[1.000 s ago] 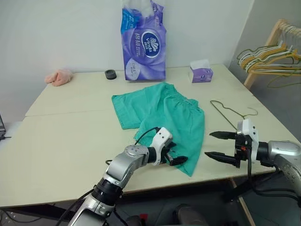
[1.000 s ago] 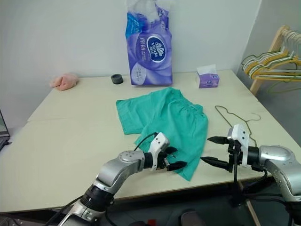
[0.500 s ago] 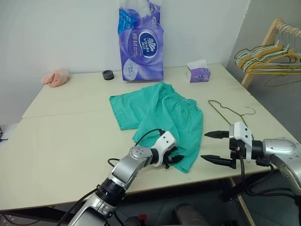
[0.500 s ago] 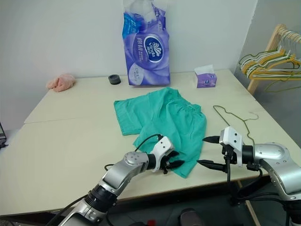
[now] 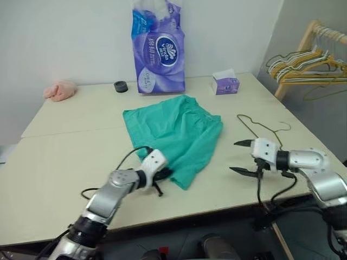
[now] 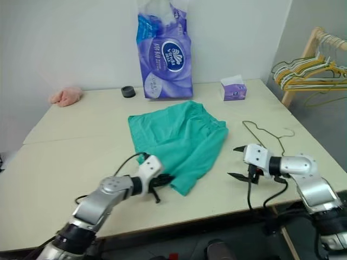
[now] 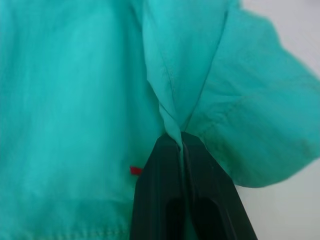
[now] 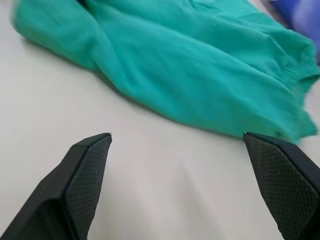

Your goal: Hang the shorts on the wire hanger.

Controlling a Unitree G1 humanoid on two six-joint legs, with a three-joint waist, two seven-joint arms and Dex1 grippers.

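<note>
Head views: the shorts (image 5: 176, 132) lie spread on the table (image 5: 65, 162) about midway between its side edges, with the gathered waistband toward the back right and one leg reaching toward the front edge. The left gripper (image 5: 164, 174) sits at the near left edge of that leg, its jaws closed on a fold of the cloth. The wire hanger (image 5: 259, 125) lies flat near the table's right edge, apart from the shorts, its hook toward the right edge. The right gripper (image 5: 239, 157) hovers near the front right corner, just in front of the hanger, with its two fingers spread wide and nothing between them. At the back edge stand a purple tissue pack (image 5: 159, 47), a small black ring (image 5: 120, 86) to its left and a small purple box (image 5: 225, 84) to its right; a pink cloth (image 5: 59, 89) lies by the back left corner. A rack of hangers (image 5: 303, 62) stands beyond the right edge.

Left wrist view: the black fingers (image 7: 160, 192) are pressed together, pinching a ridge of the teal cloth that rises from between their tips.

Right wrist view: the two fingers (image 8: 82, 172) stand far apart over bare tabletop, the shorts lying beyond them, untouched.
</note>
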